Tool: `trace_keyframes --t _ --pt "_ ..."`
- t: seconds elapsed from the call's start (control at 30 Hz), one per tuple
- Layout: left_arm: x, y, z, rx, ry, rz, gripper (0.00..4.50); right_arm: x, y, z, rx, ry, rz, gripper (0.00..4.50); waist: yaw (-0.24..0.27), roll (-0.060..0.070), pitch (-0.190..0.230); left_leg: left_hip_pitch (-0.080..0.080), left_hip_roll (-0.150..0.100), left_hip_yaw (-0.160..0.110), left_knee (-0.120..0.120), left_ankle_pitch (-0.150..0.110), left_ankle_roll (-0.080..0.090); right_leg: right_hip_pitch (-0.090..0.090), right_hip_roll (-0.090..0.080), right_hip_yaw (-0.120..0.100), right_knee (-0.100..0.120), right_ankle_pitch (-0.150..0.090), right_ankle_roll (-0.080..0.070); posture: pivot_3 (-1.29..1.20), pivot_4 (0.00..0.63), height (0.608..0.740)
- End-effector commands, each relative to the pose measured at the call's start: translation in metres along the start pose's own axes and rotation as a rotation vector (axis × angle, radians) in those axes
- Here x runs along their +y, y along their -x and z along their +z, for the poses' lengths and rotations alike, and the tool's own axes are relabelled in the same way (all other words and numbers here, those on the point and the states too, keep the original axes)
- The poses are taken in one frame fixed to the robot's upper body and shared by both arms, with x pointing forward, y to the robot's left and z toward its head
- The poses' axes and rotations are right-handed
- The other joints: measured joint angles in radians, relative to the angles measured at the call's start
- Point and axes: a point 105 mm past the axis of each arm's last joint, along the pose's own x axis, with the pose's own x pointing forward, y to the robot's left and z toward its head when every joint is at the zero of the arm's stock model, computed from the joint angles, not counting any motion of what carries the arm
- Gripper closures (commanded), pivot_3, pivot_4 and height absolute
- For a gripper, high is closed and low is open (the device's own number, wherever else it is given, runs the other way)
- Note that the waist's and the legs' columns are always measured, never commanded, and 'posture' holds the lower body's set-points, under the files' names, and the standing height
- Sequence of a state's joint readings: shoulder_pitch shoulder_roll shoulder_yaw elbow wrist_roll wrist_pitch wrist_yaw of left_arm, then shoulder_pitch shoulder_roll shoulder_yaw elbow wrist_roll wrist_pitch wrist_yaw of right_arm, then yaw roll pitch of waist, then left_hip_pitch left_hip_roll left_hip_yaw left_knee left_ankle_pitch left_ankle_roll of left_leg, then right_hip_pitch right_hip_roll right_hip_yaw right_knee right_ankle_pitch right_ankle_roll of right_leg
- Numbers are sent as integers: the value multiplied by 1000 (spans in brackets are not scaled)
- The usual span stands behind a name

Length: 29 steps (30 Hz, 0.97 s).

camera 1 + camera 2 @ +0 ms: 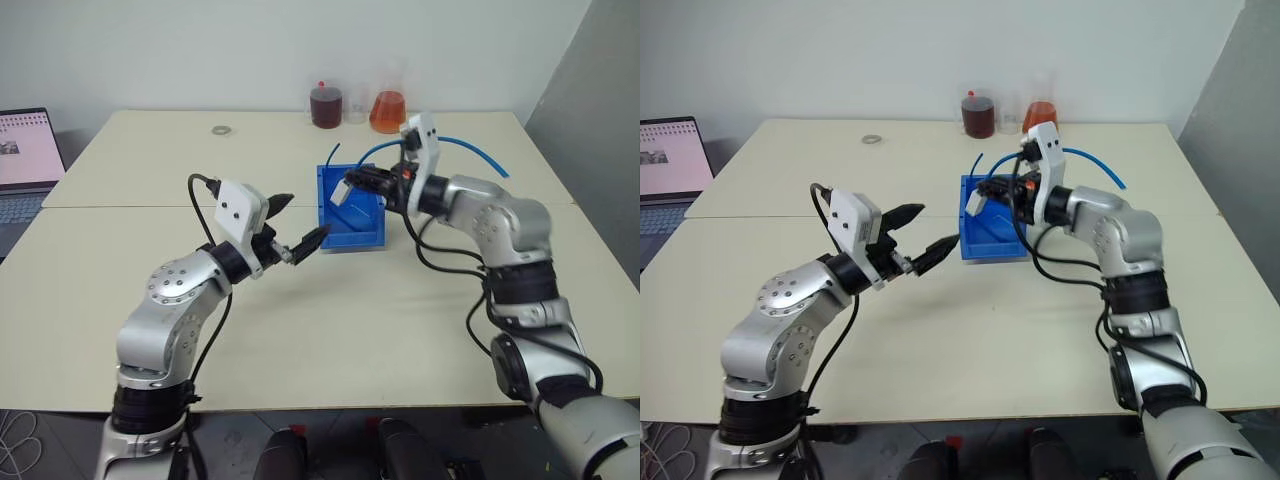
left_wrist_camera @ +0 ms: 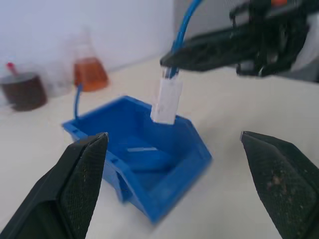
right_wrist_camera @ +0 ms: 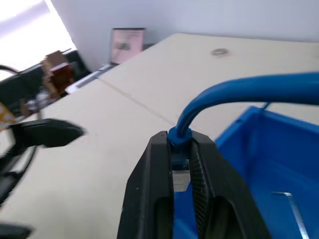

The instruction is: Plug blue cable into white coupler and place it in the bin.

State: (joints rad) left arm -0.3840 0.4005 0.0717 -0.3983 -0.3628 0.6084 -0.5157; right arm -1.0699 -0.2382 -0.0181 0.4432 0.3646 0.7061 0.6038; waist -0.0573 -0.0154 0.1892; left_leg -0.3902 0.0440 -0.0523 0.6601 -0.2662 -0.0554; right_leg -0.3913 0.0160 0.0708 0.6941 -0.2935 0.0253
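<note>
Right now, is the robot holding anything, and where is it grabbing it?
The right pincer grips the blue cable at its plug end, with the white coupler hanging from it over the bin. The left pincer is open and holds nothing.

On the table: one blue bin [image 1: 352,210], one blue cable [image 1: 470,152], one white coupler [image 2: 166,101], three glass vessels at twelve o'clock, one small metal ring [image 1: 221,130], and one laptop [image 1: 27,160] at ten o'clock.

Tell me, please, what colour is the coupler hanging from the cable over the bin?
White; the coupler shows best in the left wrist view.
</note>
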Motion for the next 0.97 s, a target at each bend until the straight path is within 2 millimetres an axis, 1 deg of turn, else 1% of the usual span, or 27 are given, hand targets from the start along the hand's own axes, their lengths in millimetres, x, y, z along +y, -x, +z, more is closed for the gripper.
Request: trace_keyframes --t 0.03,0.13,0.17,0.2,0.23,0.3,0.4,0.43,0.5,0.57,0.7,0.77,0.87,0.93,0.97 --pt "10 2 -2 19 -45 94 0 -25 -13 1 -18 35 -151 2985 0 0 0 -3 0 0 0 0 0 -3 0 0 0 0 0 0 150 740" --pt "14 4 -6 40 -59 120 0 -30 -20 -2 -13 33 -179 2215 2 0 0 -14 0 2 1 1 -2 -16 -1 1 3 0 -1 0 150 740" --pt "15 5 -7 41 -59 125 0 -32 -21 -3 -11 37 -189 2055 2 0 0 -14 0 2 1 2 -3 -16 -2 1 3 0 -1 0 150 740" --pt "16 5 -7 42 -59 127 0 -33 -22 -3 -9 38 -196 1733 2 0 0 -14 0 2 0 2 -3 -16 -2 1 3 0 -1 0 150 740" --pt "17 6 -7 45 -62 131 0 -35 -22 -4 -8 37 -206 1542 3 0 0 -14 0 2 0 2 -3 -17 -2 1 3 0 -1 0 150 740" --pt "18 6 -7 48 -63 135 0 -40 -20 -3 -5 44 -228 976 3 0 0 -15 0 2 0 1 -3 -17 -2 1 2 0 -1 0 150 740" --pt "18 7 -7 49 -60 134 0 -51 -10 -1 -2 48 -273 210 3 0 0 -15 0 2 0 0 -1 -17 -2 1 3 0 -1 0 150 740" --pt "17 7 -8 51 -59 132 0 -53 -6 -2 -1 45 -281 56 3 0 0 -15 0 2 0 0 -1 -17 -2 1 3 0 -1 0 150 740" --pt "16 7 -9 54 -56 124 0 -52 4 -4 6 34 -280 56 5 0 0 -15 0 2 1 0 -1 -17 -2 0 3 0 -1 0 150 740" --pt "13 7 -8 52 -52 108 0 -44 16 -5 10 23 -256 56 10 0 0 -15 0 1 0 0 -1 -16 -2 0 3 0 -1 0 150 740" --pt "18 9 -7 50 -11 138 0 -17 45 3 -45 70 -194 56 18 0 0 -16 0 1 0 0 -1 -17 -2 0 2 0 -1 0 150 740" --pt "24 12 -11 65 -6 167 0 -5 61 4 -73 121 -188 56 18 0 0 -16 0 1 1 0 -1 -17 -2 0 3 0 0 0 150 740" --pt "26 20 -19 82 41 200 0 -2 96 -16 -54 229 -319 56 23 0 -1 -16 0 -1 1 0 -1 -16 -2 -1 3 0 0 0 150 740" --pt "28 29 -26 89 90 228 0 2 115 -35 -40 246 -397 56 25 -1 -1 -15 0 -1 0 0 -1 -15 -2 -1 2 0 0 0 150 740" --pt "28 34 -33 105 121 236 0 6 123 -51 -12 249 -408 56 25 -1 -1 -15 0 -1 1 0 -1 -15 -2 -1 2 0 0 0 150 740"
